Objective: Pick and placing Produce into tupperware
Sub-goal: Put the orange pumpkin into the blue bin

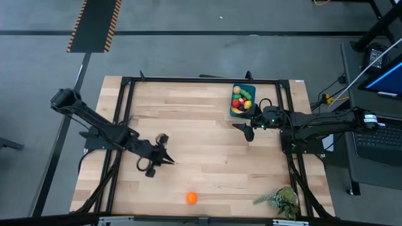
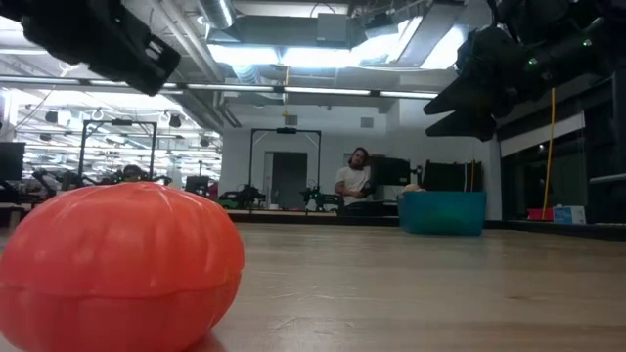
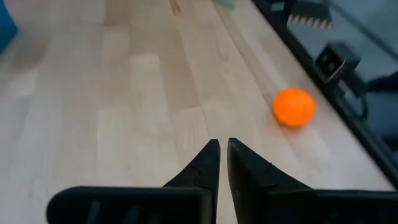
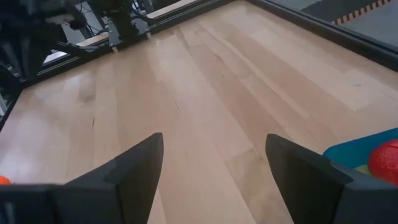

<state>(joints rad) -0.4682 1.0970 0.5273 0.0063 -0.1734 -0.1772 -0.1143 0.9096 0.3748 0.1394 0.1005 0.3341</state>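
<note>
Left gripper (image 1: 168, 159) clenched, empty, above bare table. Last loose produce, orange fruit (image 1: 191, 198), sits near front edge. Right gripper (image 1: 247, 130) spread wide, empty, beside filled tupperware (image 1: 242, 100). Risk: round fruit rolls off if nudged.

high: overhead, straight down | low: tabletop level, nearest orange fruit (image 2: 117, 259) | left wrist shares it (image 3: 294, 107)

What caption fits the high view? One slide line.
Shut left gripper nears the last orange fruit; open right gripper waits beside the filled blue container.
</note>
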